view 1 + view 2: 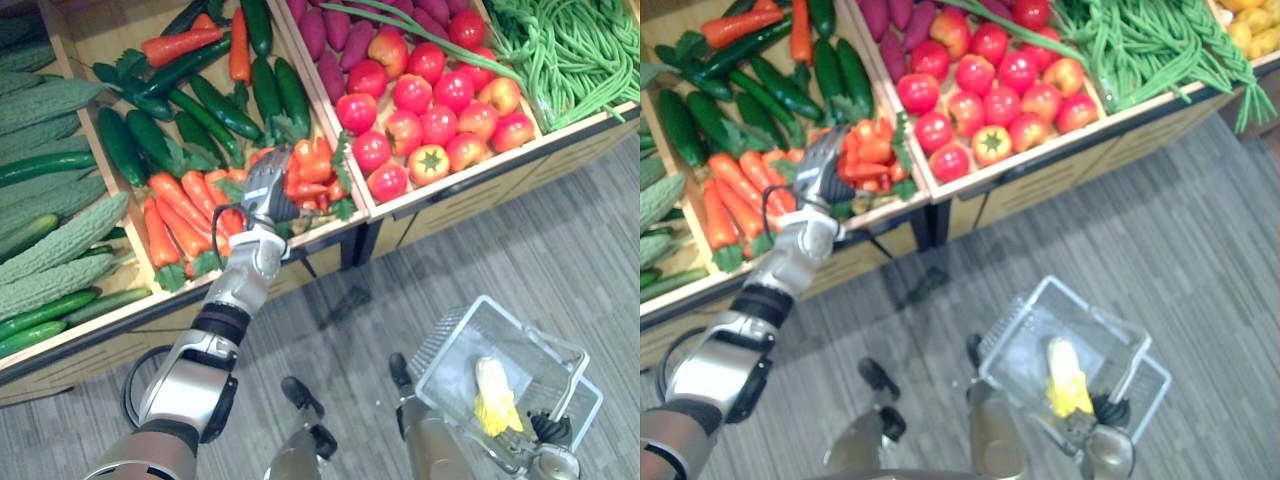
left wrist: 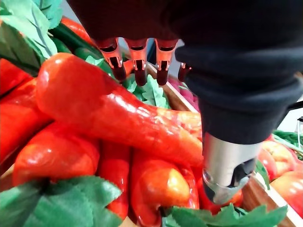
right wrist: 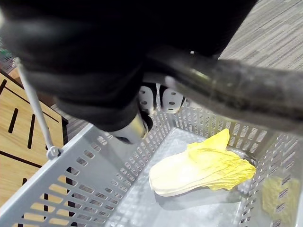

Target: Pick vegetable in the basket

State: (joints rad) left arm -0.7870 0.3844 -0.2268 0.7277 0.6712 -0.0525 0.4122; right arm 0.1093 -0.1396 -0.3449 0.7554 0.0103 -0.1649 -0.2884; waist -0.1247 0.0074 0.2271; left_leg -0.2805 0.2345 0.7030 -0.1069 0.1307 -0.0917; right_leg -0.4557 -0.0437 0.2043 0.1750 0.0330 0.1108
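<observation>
A pile of red peppers [image 1: 312,168] lies at the front corner of the wooden crate [image 1: 322,232] that also holds carrots and cucumbers. My left hand [image 1: 265,190] hovers right over this pile, open, its fingers [image 2: 137,61] straight above a long red pepper [image 2: 109,109] and its thumb beside it. At the lower right, my right hand [image 1: 550,435] is shut on the handle [image 3: 236,92] of a clear grey plastic basket [image 1: 450,340], which hangs over the floor. A pale yellow cabbage [image 3: 199,168] lies on the basket's bottom.
Carrots [image 1: 175,215] and dark cucumbers [image 1: 150,140] fill the rest of the crate. Bitter gourds [image 1: 60,250] lie to the left, red tomatoes [image 1: 430,110] and purple sweet potatoes [image 1: 330,35] to the right, green beans [image 1: 570,50] beyond. Grey floor [image 1: 560,250] lies before the stand.
</observation>
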